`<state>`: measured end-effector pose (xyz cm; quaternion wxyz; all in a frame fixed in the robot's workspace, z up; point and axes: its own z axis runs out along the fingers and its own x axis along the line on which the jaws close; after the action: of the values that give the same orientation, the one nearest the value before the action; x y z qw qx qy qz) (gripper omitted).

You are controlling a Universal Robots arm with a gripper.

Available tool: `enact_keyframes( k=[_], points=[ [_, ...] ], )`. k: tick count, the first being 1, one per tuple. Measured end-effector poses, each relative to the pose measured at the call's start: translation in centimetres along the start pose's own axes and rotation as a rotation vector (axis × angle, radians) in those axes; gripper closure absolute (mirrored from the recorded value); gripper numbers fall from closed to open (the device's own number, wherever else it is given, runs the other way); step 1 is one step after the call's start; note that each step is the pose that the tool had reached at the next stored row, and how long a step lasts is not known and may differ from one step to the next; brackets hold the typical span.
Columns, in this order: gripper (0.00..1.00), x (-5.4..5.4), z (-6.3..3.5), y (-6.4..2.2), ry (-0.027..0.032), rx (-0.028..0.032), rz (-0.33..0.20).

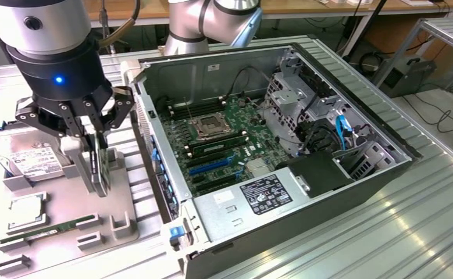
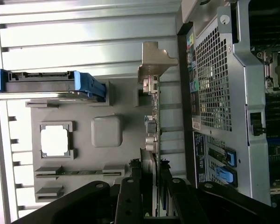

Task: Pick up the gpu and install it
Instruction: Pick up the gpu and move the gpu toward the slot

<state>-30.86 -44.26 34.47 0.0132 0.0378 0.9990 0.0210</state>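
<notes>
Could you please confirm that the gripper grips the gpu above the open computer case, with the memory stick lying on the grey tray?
Not quite: the exterior view shows the gripper gripping the gpu above the grey tray, at the exterior view's left of the open computer case. The memory stick does lie on that tray.
</notes>
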Motion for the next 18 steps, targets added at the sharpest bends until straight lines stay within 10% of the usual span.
enact_keyframes(
  k=[18],
  points=[
    [0.74, -0.02, -1.05, 0.15, 0.0001, 0.0001, 0.0]
  ],
)
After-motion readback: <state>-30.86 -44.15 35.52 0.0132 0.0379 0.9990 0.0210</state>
